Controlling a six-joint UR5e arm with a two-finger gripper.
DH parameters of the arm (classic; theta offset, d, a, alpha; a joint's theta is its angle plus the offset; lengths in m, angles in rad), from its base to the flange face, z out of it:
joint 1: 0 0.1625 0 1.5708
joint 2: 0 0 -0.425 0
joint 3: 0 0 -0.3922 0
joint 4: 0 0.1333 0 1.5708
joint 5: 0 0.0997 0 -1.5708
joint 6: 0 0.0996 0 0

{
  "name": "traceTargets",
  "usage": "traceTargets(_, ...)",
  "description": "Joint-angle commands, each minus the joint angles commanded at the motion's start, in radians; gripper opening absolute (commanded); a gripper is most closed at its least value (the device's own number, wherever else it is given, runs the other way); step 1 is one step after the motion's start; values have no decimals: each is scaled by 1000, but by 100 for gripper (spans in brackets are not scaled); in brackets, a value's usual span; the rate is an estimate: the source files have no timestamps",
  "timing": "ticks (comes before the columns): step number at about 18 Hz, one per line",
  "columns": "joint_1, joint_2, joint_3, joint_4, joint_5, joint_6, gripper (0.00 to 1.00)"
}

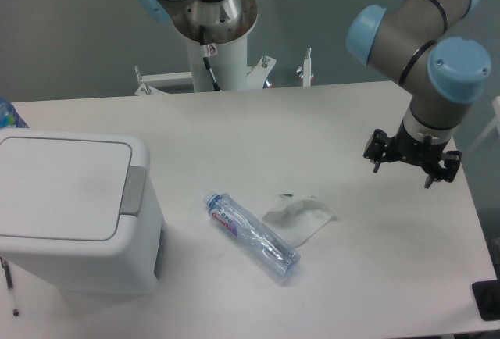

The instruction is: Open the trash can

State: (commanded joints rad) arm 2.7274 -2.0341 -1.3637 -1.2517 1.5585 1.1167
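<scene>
The gripper (412, 165) hangs over the right side of the surface (367, 261), pointing down, with its dark fingers splayed out to either side. The jaws stand open and hold nothing; they touch nothing either, and bare white surface lies beneath them. The grey arm with its blue joint caps (422, 34) rises from the gripper toward the upper right corner of the view.

The trash can (74, 214) sits at the front left corner of the surface, well apart from the gripper. Its flat white lid (62, 187) lies closed, level with the rim. The grey push-button tab (133, 190) sits on the rim at the bin's right side, facing the middle of the surface.

Between the bin and the gripper, near the middle of the surface, a clear plastic bottle (251, 234) lies on its side, running diagonally with its blue cap toward the bin. Just beside it, to the right, lies a crumpled piece of clear plastic wrap (301, 218), touching or nearly touching the bottle.

The back half of the surface is bare, as is the stretch along the right edge below the gripper. The robot's white pedestal (215, 58) stands at the back edge.
</scene>
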Motion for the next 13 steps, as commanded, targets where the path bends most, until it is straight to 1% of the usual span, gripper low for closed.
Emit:
traceTargets(3, -2, 0, 0, 2, 2, -2, 100)
traceTargets(6, -5, -2, 0, 28, -2, 2, 100)
traceTargets(11, -3, -5, -6, 35, -9, 0, 100)
traceTargets(13, -2, 3, -31, 37, -76, -11, 100)
